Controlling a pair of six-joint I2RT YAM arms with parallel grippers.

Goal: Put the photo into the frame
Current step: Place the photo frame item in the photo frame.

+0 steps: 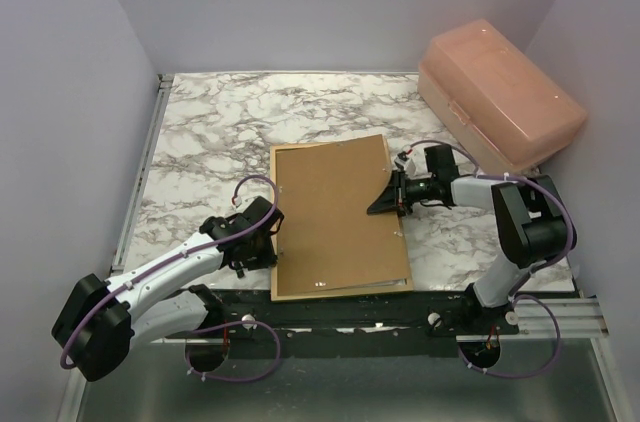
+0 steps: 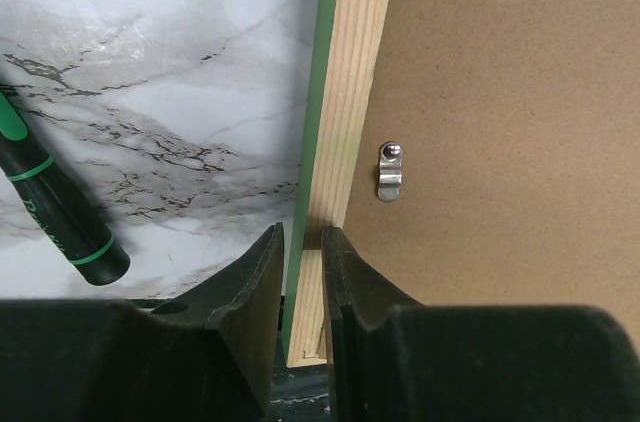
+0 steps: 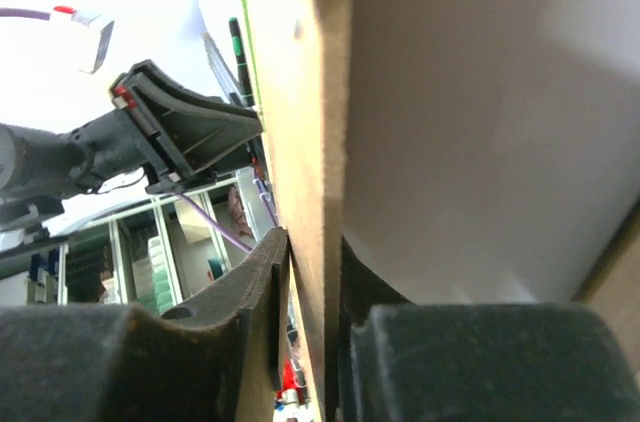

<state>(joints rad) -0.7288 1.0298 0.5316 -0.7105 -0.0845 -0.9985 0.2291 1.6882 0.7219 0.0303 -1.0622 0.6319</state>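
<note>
The frame (image 1: 340,293) lies face down on the marble table, pale wood up, with a green edge in the left wrist view (image 2: 350,92). My left gripper (image 1: 270,250) (image 2: 303,242) is slightly open around its left rail near the near corner. The brown backing board (image 1: 335,212) (image 2: 500,92) (image 3: 300,92) lies skewed over the frame, its right side raised. My right gripper (image 1: 397,197) (image 3: 312,242) is slightly open around the board's right edge. A white surface (image 3: 480,122) under the board looks like the photo's reverse. Its sunset side is hidden.
A pink lidded box (image 1: 500,92) stands at the back right, close behind the right arm. A green-and-black pen (image 2: 60,207) lies on the marble left of the frame. A metal clip (image 2: 390,172) sits on the board near the left rail.
</note>
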